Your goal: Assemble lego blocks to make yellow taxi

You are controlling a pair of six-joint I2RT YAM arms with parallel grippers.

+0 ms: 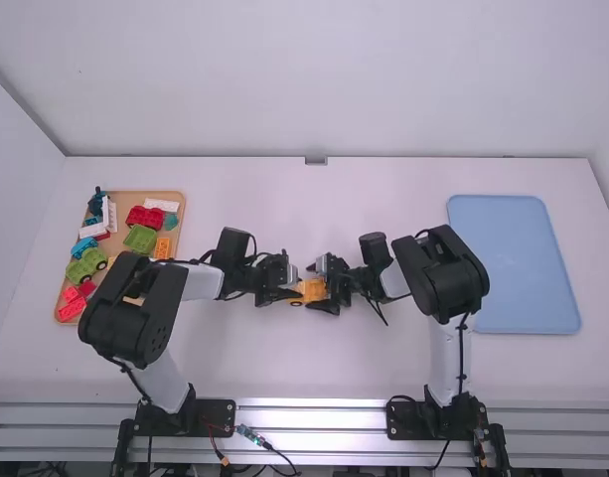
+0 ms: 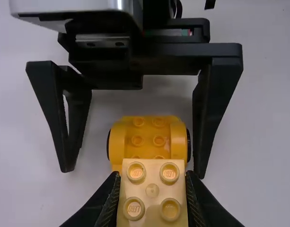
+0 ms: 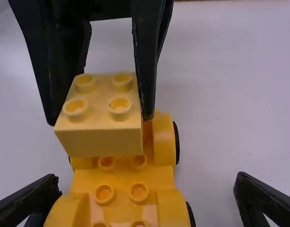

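Right wrist view: your left gripper (image 3: 100,117) pinches a pale-yellow, four-stud plastic block (image 3: 99,141) over the orange-yellow wheeled base (image 3: 121,177) on the white table (image 3: 230,94), your right gripper (image 3: 148,180) wide open astride it, gripping nothing. Press down off-line and the block may seat crooked; unbraced, the base could roll away.

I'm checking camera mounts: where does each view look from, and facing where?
High view: above and behind both arms, forward and down onto the table; both arms show.
Left wrist view: on that wrist, over its gripper, shut on the pale yellow block, toward the right gripper.
Right wrist view: on that wrist, between its open fingers, toward the left gripper.
Wrist views share the block and wheeled base.
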